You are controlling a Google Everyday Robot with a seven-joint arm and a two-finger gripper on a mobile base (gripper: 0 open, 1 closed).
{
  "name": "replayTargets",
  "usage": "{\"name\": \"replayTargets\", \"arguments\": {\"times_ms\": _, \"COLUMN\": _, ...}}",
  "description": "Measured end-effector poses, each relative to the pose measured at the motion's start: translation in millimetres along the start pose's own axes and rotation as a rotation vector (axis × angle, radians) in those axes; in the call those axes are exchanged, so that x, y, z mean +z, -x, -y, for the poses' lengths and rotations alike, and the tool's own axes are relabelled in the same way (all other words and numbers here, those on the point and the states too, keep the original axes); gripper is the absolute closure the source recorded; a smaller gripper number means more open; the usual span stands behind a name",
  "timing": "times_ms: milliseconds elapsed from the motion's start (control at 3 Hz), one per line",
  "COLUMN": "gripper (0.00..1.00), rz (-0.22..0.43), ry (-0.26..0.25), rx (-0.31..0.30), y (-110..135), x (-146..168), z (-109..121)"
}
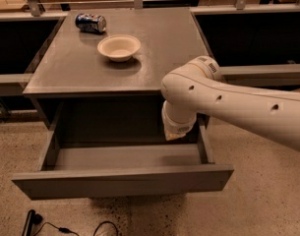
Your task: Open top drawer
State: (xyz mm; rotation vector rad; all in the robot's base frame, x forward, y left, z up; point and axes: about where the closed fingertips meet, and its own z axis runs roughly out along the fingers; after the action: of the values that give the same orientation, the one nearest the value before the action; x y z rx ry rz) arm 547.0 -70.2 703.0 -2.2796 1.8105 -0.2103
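At the far left, on the speckled floor, a black cable (66, 228) curls below the cabinet, clear of the drawer's path. Above it, a blue drinks can (90, 22) lies on its side near the back left corner of the grey cabinet top (169, 43). Its print shows as pale and dark patches, but no word or brand can be read. Just right of the can and well apart from it, a pale empty bowl (119, 47) sits upright. Both probably serve as bystanders that the job need not touch. Below the top, the top drawer (122, 181) stands drawn far out toward the camera. Its flat, handleless front faces the viewer and its grey box looks bare inside, so the opening seems essentially done. Toward the right, the gripper (174, 132) hangs from the white arm (238, 107) inside the drawer opening, above the floor of the box near its right wall. Whether it has closed on anything there cannot be told. Only a little of its tip shows below the wrist housing, so whether it is apart or together cannot be told either. No writing shows on the arm or cabinet.
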Motion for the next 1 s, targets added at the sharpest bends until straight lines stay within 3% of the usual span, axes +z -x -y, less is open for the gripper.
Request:
{"name": "replayTargets", "arguments": {"times_ms": 333, "gripper": 0.88, "rz": -0.028, "ry": 0.089, "rx": 0.055, "y": -23, "x": 36, "z": -25}}
{"name": "replayTargets", "arguments": {"times_ms": 667, "gripper": 0.87, "rz": -0.012, "ry": 0.177, "rx": 0.109, "y": -40, "x": 58, "z": -47}}
{"name": "replayTargets", "arguments": {"times_ms": 1000, "gripper": 0.87, "rz": 0.045, "ry": 0.26, "rx": 0.133, "y": -41, "x": 59, "z": -68}}
